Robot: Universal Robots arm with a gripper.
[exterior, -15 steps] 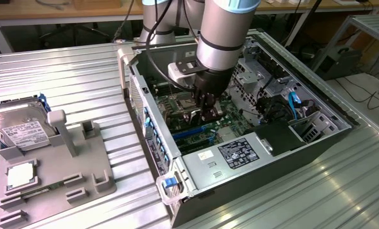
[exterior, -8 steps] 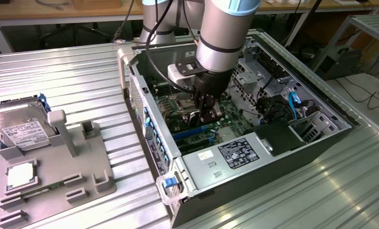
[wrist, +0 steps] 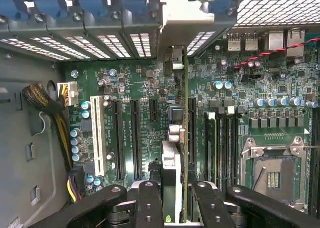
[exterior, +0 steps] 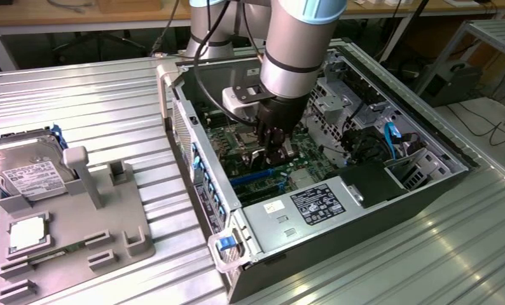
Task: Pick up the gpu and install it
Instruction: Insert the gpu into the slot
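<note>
Gripper (wrist: 177, 200) clamps gpu (wrist: 172, 160) between both fingers. Card stands edge-on over motherboard (wrist: 135, 82), parallel to black slots (wrist: 136, 138), with silver bracket (wrist: 186, 17) at vented rear covers (wrist: 115, 42).

My arm (exterior: 302, 38) hangs nearly straight down, last link tilted just a touch, with the black hand (exterior: 278, 149) pointing downward at its end. On the wrist cam I see both fingers (wrist: 149, 203) partway closed, pinching the gpu (wrist: 172, 160) edge-on between them, linkage bars splayed either side.
</note>
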